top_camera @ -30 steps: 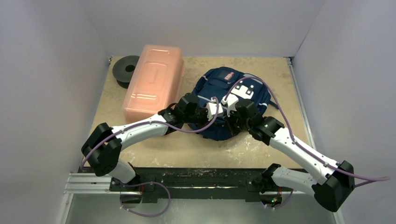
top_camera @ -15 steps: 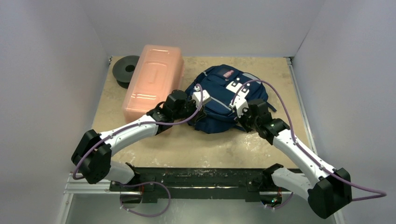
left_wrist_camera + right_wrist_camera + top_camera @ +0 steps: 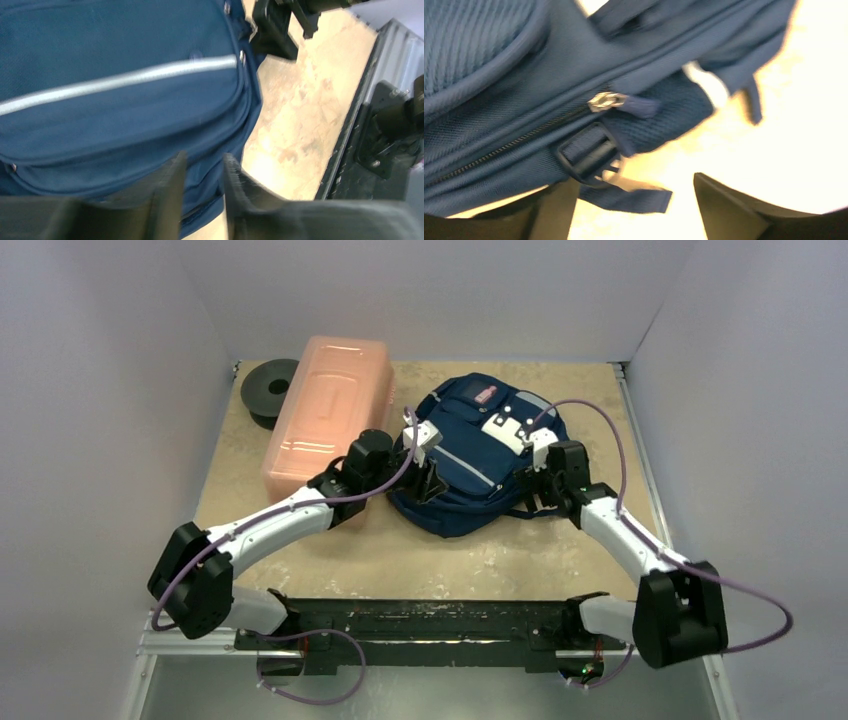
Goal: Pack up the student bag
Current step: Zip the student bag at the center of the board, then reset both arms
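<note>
Both arms have drawn apart to the flanks of the student bag (image 3: 470,490), which lies on the bench (image 3: 480,560), near the pink box (image 3: 325,420). Left jaws: narrow gap, pinching nothing, at the bag's left edge. Right jaws: spread wide near a loose strap end (image 3: 624,197).

Left claw (image 3: 204,159) slightly parted; right claw (image 3: 634,182) spread wide; arms extended.
</note>
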Robot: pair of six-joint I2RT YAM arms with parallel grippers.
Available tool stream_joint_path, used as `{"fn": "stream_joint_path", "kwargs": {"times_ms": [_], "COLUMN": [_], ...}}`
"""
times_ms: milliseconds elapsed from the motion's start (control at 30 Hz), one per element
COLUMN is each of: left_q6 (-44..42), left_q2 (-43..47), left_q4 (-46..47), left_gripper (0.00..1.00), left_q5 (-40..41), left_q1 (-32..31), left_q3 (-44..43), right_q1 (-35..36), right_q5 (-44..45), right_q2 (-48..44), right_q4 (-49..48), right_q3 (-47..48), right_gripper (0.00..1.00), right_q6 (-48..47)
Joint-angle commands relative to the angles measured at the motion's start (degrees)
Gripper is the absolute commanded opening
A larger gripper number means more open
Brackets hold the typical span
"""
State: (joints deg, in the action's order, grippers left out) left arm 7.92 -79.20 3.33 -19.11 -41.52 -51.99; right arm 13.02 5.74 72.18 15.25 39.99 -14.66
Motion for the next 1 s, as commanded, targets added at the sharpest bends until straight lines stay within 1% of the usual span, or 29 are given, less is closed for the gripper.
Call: {"fn": "stream_joint_path", "kwargs": {"times_ms": [0, 33, 67, 100, 167, 233, 267, 333, 367, 433, 467, 533, 633, 733, 800, 867, 900, 933, 967], "left_q6": [7.4, 8.5, 9.5, 10.6, 12.7, 11.9, 11.0, 8.7, 7.6, 5.2, 3.3, 0.7, -1.0, -1.6, -2.4, -3.0, -3.5, -3.7, -4.0], "left_q2": [3.7, 4.0, 4.1, 4.4, 5.6, 7.4, 8.6, 11.8, 13.6, 17.3, 19.1, 23.2, 28.6, 34.2, 37.6, 40.3, 41.1, 41.5, 41.7], "left_q4": [6.8, 5.7, 5.3, 4.6, 1.9, -4.3, -8.2, -14.6, -16.3, -18.7, -19.6, -21.4, -23.6, -23.7, -22.5, -21.2, -21.0, -21.2, -21.5], "left_gripper": [0.54, 0.71, 0.82, 0.87, 0.94, 0.96, 0.96, 0.97, 0.98, 1.00, 1.00, 1.00, 1.00, 1.00, 1.00, 1.00, 1.00, 1.00, 1.00], "left_q5": [-2.8, -3.7, -5.0, -5.9, -7.1, -7.9, -7.5, -4.3, -1.9, 3.5, 5.6, 9.9, 17.5, 24.2, 26.6, 28.8, 29.6, 30.4, 30.8], "left_q1": [-0.5, -0.6, -0.7, -0.7, -0.7, -0.7, -0.7, -0.7, -0.7, -0.6, -0.4, -0.4, -0.4, -0.4, -0.4, -0.4, -0.4, -0.4, -0.4], "left_q3": [-4.3, -5.2, -6.1, -7.4, -10.8, -15.9, -18.6, -22.8, -24.2, -25.7, -26.3, -27.2, -27.7, -26.1, -24.2, -22.5, -22.1, -22.1, -22.2], "right_q1": [0.6, 0.9, 1.0, 0.9, 0.9, 0.9, 0.9, 0.9, 0.9, 0.9, 0.9, 0.9, 0.9, 0.9, 0.9, 1.0, 0.9, 0.9, 0.9], "right_q5": [2.0, 2.7, 4.3, 4.1, 3.4, 5.2, 3.4, 2.6, 4.3, 10.6, 11.9, 12.9, 15.8, 19.6, 21.7, 17.5, 19.7, 19.7, 22.5], "right_q2": [-11.8, -15.2, -18.1, -20.9, -24.4, -27.1, -28.0, -28.7, -28.9, -30.7, -31.9, -34.9, -39.8, -43.8, -46.4, -49.2, -49.6, -49.3, -48.6], "right_q4": [-1.7, -1.8, -2.3, -0.9, 0.4, 1.1, 2.0, 4.8, 5.1, 5.9, 5.2, 3.1, 1.3, 1.2, 1.0, 0.0, 0.8, 2.5, 5.5], "right_q3": [-0.1, 0.1, 0.6, 2.0, 4.0, 6.5, 8.8, 14.0, 15.9, 18.0, 18.6, 19.0, 20.7, 22.8, 23.1, 22.2, 22.3, 23.5, 25.2], "right_gripper": [0.98, 0.99, 0.99, 0.99, 0.99, 0.99, 0.99, 0.99, 0.99, 0.99, 0.99, 0.99, 0.99, 0.99, 0.99, 0.99, 0.99, 0.99, 0.99], "right_q6": [4.6, 6.2, 9.1, 10.4, 13.5, 25.7, 29.7, 29.4, 30.5, 35.0, 35.2, 31.9, 29.6, 28.4, 29.1, 28.0, 29.3, 30.4, 31.1]}}
